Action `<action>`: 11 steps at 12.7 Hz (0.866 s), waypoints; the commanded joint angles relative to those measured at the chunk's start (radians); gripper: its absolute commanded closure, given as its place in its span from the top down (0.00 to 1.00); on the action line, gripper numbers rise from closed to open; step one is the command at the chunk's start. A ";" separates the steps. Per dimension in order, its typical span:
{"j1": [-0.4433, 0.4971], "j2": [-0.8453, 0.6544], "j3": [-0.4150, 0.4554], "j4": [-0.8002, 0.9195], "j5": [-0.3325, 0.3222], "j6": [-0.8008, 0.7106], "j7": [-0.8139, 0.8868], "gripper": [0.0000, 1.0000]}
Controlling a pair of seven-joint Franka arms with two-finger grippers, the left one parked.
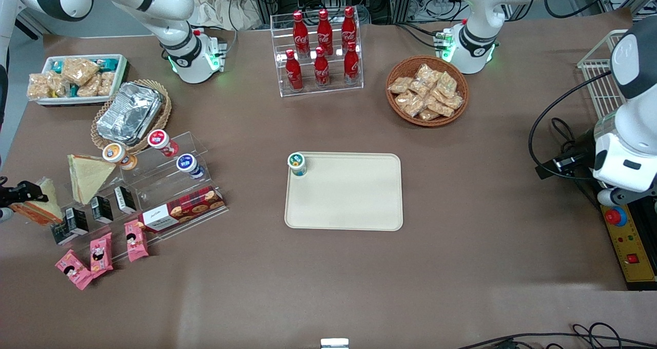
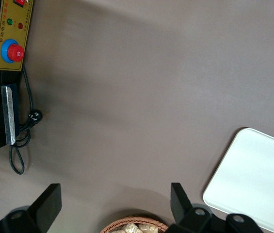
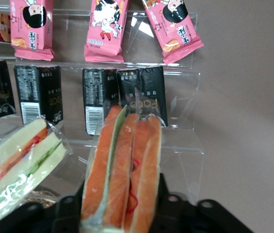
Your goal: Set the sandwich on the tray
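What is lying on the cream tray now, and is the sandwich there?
On the tray stands only a small green-lidded cup, in one corner. The sandwich is not there; the gripper is closing on it at the working arm's end.

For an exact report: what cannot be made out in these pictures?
Front view: the gripper, closing on the sandwich at the table's working-arm end, is partly cut off by the picture edge.
Right wrist view: the sandwich's end runs past the edge.
Left wrist view: the tray is cut off by the edge.
Front view: the label on the cup is too small.
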 commanded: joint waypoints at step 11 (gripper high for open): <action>0.098 -0.107 0.011 0.197 -0.036 -0.210 -0.016 0.26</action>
